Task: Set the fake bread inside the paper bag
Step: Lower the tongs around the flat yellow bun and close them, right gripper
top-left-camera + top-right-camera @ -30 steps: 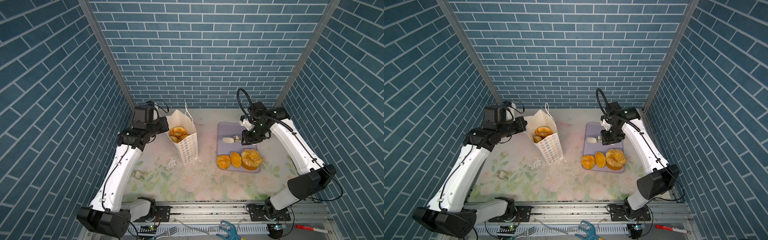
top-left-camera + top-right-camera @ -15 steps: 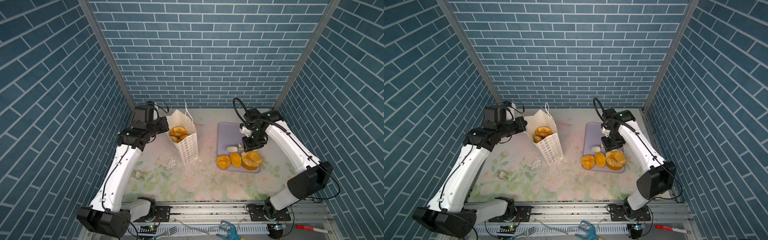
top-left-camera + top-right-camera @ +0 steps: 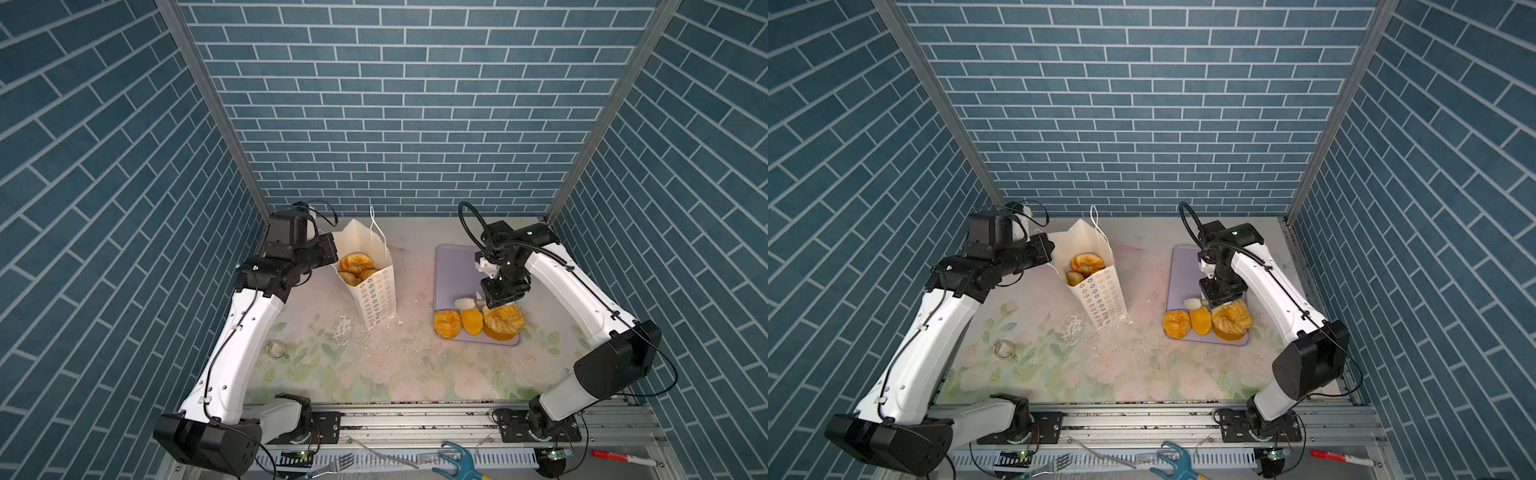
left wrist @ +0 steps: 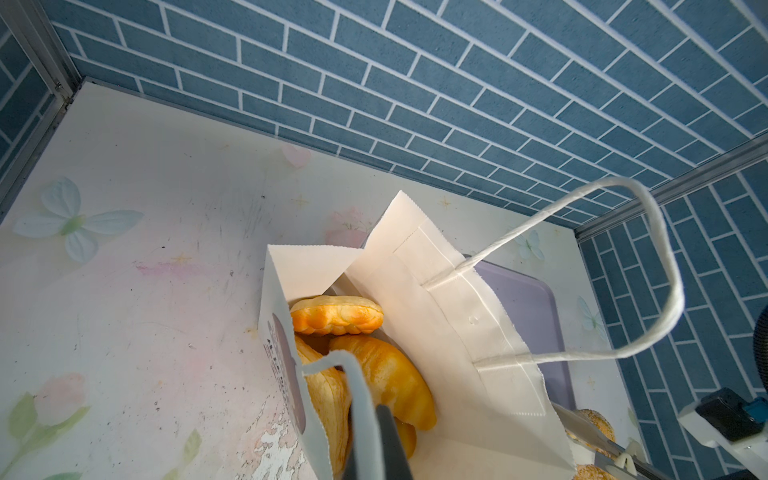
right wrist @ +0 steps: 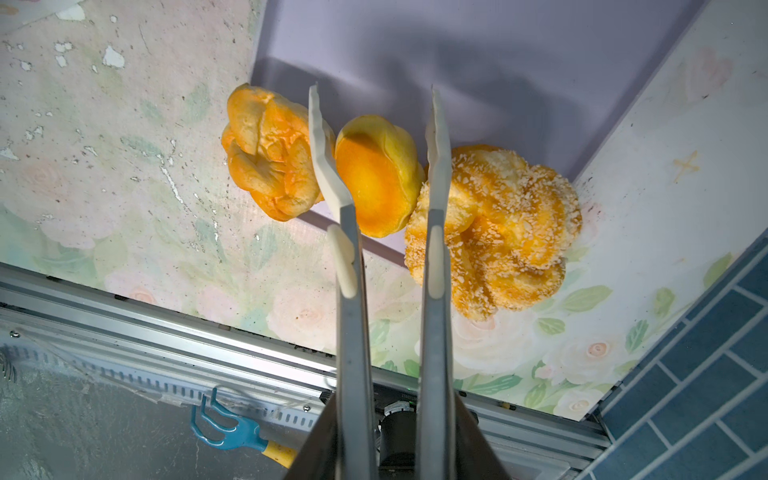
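The white paper bag (image 3: 376, 291) (image 3: 1100, 299) stands open at the back left, with fake bread (image 3: 356, 262) (image 4: 336, 316) inside. My left gripper (image 4: 376, 440) is shut on the bag's near rim by a cord handle. On the lavender tray (image 3: 455, 270) (image 5: 457, 50) lie a knotted bun (image 3: 447, 324) (image 5: 270, 153), a smooth bun (image 3: 472, 321) (image 5: 374, 174) and a sugar-speckled twist (image 3: 503, 320) (image 5: 498, 224). My right gripper (image 3: 473, 306) (image 5: 372, 89) is open, hovering above the smooth bun with one finger to each side of it.
Paint flakes (image 3: 345, 328) litter the floral mat near the bag's base. A metal ring (image 3: 276, 349) lies front left. A fork, a blue tool (image 3: 455, 459) and a red marker (image 3: 615, 457) lie beyond the front rail. Brick walls close in three sides.
My right gripper has moved from the middle of the tray toward its front end and come down to hover above the smooth bun, its jaws slightly narrower. The left arm and bag have not moved.
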Tool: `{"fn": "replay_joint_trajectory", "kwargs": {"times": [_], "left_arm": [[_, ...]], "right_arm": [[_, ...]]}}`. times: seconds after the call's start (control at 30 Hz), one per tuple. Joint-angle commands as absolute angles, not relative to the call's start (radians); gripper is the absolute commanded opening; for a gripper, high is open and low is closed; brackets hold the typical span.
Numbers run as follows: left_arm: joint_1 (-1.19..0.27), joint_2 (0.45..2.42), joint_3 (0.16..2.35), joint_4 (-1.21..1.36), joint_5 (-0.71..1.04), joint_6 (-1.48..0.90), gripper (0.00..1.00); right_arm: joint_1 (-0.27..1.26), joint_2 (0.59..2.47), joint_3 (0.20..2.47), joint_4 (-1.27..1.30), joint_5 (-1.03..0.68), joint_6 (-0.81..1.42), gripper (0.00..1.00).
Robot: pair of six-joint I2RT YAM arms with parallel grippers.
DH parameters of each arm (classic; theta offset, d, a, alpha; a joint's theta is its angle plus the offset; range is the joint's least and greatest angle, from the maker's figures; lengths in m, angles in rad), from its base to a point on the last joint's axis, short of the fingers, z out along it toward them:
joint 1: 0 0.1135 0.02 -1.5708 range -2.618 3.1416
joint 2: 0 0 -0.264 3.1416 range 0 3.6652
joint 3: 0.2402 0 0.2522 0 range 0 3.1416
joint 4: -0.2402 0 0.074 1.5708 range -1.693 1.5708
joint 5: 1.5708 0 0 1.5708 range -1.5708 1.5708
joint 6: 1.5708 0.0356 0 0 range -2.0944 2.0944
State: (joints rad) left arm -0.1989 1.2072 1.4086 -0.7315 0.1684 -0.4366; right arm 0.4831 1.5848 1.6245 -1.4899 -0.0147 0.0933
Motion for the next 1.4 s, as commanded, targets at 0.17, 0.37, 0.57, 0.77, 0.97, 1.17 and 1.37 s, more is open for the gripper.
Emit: {"fn": "replay_joint_trajectory", "kwargs": {"times": [0.17,0.37,0.57,0.77,0.97,1.17,1.37], "left_arm": [[-0.205,1.209,1.41,-0.736,0.164,-0.429,0.0],[-0.206,1.206,1.412,-0.738,0.164,-0.428,0.0],[-0.206,1.206,1.414,-0.74,0.161,-0.426,0.0],[-0.206,1.207,1.416,-0.739,0.161,-0.425,0.0],[-0.205,1.209,1.419,-0.738,0.163,-0.426,0.0],[-0.205,1.21,1.416,-0.742,0.163,-0.426,0.0],[-0.205,1.219,1.413,-0.735,0.166,-0.426,0.0]], "right_arm": [[0.498,1.592,1.608,-1.518,-0.006,0.11,0.37],[0.496,1.612,1.61,-1.518,0.011,0.112,0.32],[0.497,1.62,1.645,-1.51,0.046,0.109,0.26],[0.497,1.629,1.691,-1.483,0.078,0.106,0.2],[0.491,1.663,1.742,-1.453,0.089,0.091,0.18],[0.479,1.727,1.824,-1.445,0.095,0.071,0.18],[0.456,1.79,1.895,-1.437,0.105,0.043,0.18]]}}
